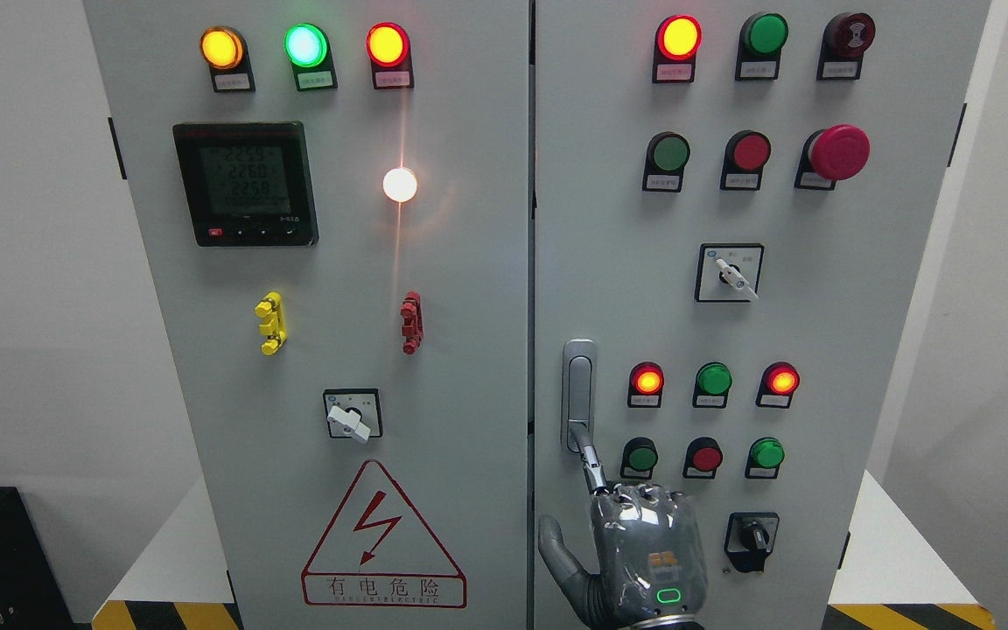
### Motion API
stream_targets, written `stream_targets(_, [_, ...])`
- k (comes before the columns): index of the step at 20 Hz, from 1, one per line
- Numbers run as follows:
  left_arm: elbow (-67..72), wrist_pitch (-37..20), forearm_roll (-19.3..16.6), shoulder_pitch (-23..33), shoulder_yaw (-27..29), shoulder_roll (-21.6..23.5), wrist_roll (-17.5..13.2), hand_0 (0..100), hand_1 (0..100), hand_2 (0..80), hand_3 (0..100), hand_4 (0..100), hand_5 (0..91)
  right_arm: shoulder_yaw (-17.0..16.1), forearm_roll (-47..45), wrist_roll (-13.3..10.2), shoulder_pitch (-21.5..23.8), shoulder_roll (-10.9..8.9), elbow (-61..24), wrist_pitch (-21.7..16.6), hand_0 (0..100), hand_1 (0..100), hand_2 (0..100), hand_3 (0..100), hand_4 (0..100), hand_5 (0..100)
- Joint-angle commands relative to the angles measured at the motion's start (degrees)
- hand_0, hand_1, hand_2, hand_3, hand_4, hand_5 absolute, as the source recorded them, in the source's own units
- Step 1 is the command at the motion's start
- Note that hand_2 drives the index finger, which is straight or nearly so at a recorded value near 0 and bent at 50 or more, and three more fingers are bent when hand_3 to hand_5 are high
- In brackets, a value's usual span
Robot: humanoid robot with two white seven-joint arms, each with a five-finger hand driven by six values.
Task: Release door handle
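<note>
Right hand low on right cabinet door; index finger extended, tip touching lower end of door handle just above knuckles; other fingers curled, thumb splayed leftward. Advice: draw finger straight back off handle, avoid buttons just right of fingertip.

The cabinet carried fifteen round lamps and buttons, three rotary switches, one mushroom button, one meter, one door handle and one warning triangle.
</note>
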Motion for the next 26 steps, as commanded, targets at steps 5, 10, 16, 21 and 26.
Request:
stream_targets(5, [0.0, 0.0, 0.0, -1.8, 0.0, 0.0, 0.0, 12, 56, 0.0, 0, 0, 0.0, -0.1, 0.0, 0.2, 0.0, -0.01, 0.1, 0.1, 50, 28, 0, 98, 100, 100])
stream_targets(10, [-0.1, 0.0, 0.0, -1.9, 0.0, 0.0, 0.0, 12, 56, 0.0, 0, 0, 0.0, 0.0, 0.0, 0.2, 0.2, 0.08, 0.1, 0.1, 50, 28, 0, 98, 100, 100])
stream_targets(16, [0.0, 0.0, 0.0, -1.9, 0.0, 0.0, 0.0, 12, 56, 0.0, 0, 0, 0.0, 0.1, 0.0, 0.2, 0.3, 0.08, 0.1, 0.1, 50, 28, 0, 99, 100, 100])
stream_targets(21, [0.0, 0.0, 0.0, -1.9, 0.0, 0.0, 0.0, 12, 56, 0.0, 0, 0, 0.0, 0.1, 0.0, 0.2, 0.3, 0.08, 0.1, 0.1, 50, 28, 0, 99, 100, 100])
stream_targets(26, [0.0, 0.0, 0.0, -1.9, 0.0, 0.0, 0.0, 12, 56, 0.0, 0, 0, 0.0, 0.3, 0.0, 0.3, 0.4, 0.08, 0.1, 0.1, 51, 28, 0, 99, 100, 100])
